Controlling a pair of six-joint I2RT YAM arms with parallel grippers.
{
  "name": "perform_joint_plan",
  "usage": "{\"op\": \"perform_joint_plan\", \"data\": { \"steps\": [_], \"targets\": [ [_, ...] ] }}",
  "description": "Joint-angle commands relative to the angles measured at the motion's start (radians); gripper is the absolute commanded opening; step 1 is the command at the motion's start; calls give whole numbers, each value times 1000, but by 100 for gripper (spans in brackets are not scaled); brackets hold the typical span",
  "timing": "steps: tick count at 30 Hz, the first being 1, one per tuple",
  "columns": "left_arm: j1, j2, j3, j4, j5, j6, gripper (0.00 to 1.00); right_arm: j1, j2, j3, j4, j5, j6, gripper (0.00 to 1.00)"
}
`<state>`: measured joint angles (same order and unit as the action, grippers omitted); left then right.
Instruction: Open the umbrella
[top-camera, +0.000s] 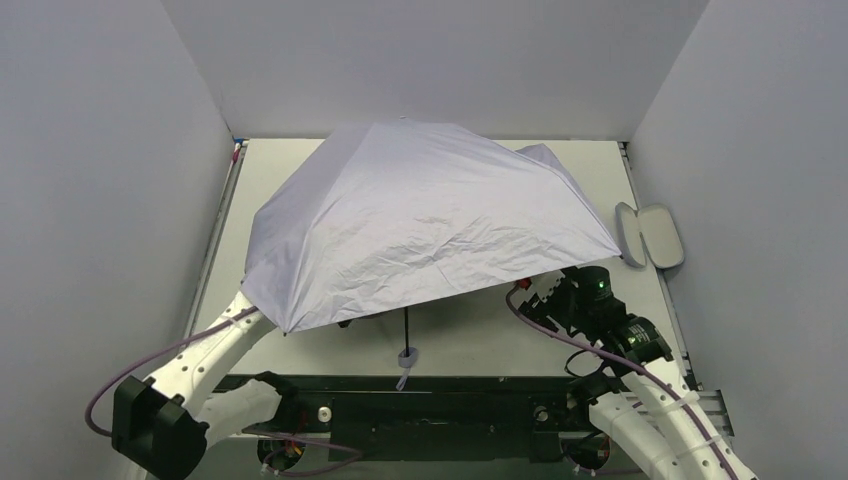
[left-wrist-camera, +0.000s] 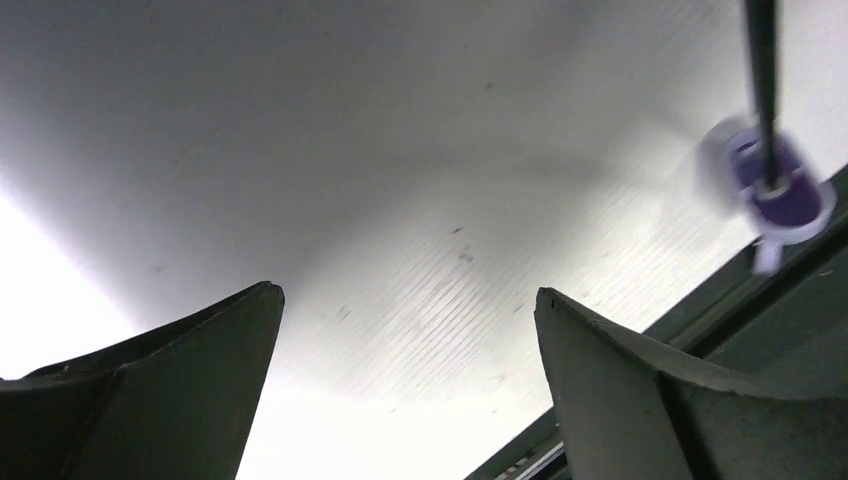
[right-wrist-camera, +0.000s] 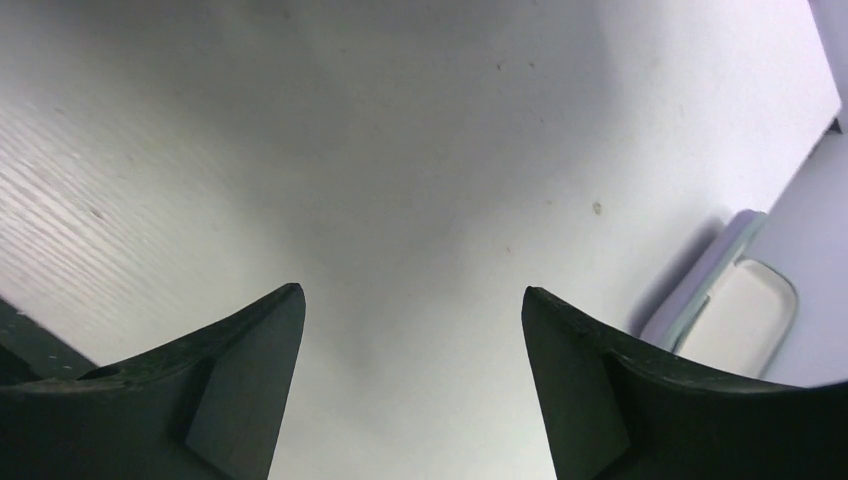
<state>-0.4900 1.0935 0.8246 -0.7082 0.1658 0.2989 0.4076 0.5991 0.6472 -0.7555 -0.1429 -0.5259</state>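
The umbrella (top-camera: 420, 225) lies open on the table, its pale lavender canopy spread over the middle. Its thin black shaft (top-camera: 405, 328) sticks out from under the near edge and ends in the small lavender handle (top-camera: 406, 357) with a strap. The shaft and handle also show in the left wrist view (left-wrist-camera: 775, 185), at the upper right. My left gripper (left-wrist-camera: 408, 295) is open and empty over bare table; in the top view it is hidden under the canopy's near left edge. My right gripper (right-wrist-camera: 410, 292) is open and empty over bare table, by the canopy's near right edge.
The lavender oval clamshell case (top-camera: 650, 235) lies open at the table's right edge, also in the right wrist view (right-wrist-camera: 730, 300). Grey walls close in the left, back and right. A black rail (top-camera: 440, 395) runs along the near edge between the arm bases.
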Motion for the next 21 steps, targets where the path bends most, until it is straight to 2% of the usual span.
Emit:
{"op": "perform_joint_plan", "data": {
  "steps": [1, 4, 9, 12, 17, 21],
  "targets": [
    [2, -146, -49, -82, -170, 197, 97, 7, -10, -25, 28, 127, -77, 75],
    [4, -199, -128, -66, -269, 237, 97, 4, -25, -53, 35, 204, -91, 75],
    [13, -259, -221, -25, -436, 214, 97, 0, -98, -111, 48, 279, -116, 75],
    [42, -285, -246, 0, -471, 202, 97, -1, -126, -146, 72, 304, -122, 76],
    [151, -289, -260, 60, -506, 190, 97, -18, -125, -166, 106, 322, -120, 76],
    [172, -302, -259, 42, -503, 159, 97, -32, -146, -174, 111, 329, -111, 76]
  ]
}}
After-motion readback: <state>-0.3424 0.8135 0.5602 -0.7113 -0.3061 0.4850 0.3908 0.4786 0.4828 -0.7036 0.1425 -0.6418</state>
